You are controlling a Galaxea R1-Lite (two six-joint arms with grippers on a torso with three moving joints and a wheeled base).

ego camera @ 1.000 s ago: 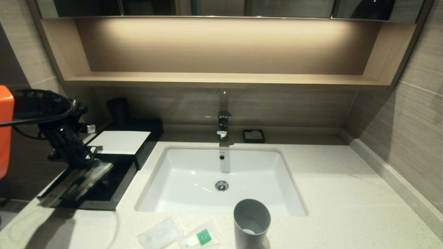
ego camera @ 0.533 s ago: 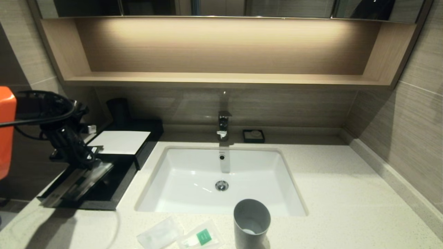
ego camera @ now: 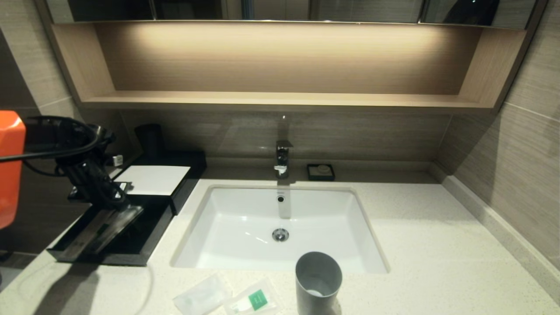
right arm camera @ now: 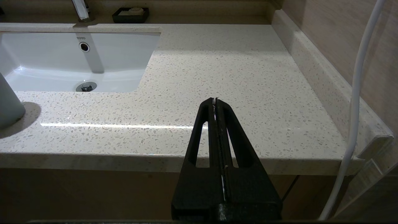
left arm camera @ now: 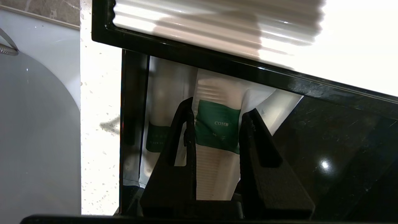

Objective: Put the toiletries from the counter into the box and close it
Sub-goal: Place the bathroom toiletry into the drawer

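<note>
From the head view, the left tool had crept slightly rightward over the low black white-topped box's open drawer; two translucent flat sachets lay on the speckled off-white bench. Left wrist: it gripped the pale green-labelled comb wrapper inside the drawer, release pending. Right wrist: the right tool hung closed, parked.

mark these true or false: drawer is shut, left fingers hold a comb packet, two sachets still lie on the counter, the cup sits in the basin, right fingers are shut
1. The drawer is shut. False: it is pulled out of the box.
2. The left gripper has its fingers around the comb packet. True.
3. Two sachets lie on the counter. True.
4. The cup sits in the basin. False: it stands on the counter in front of it.
5. The right gripper has its fingers shut. True.
</note>
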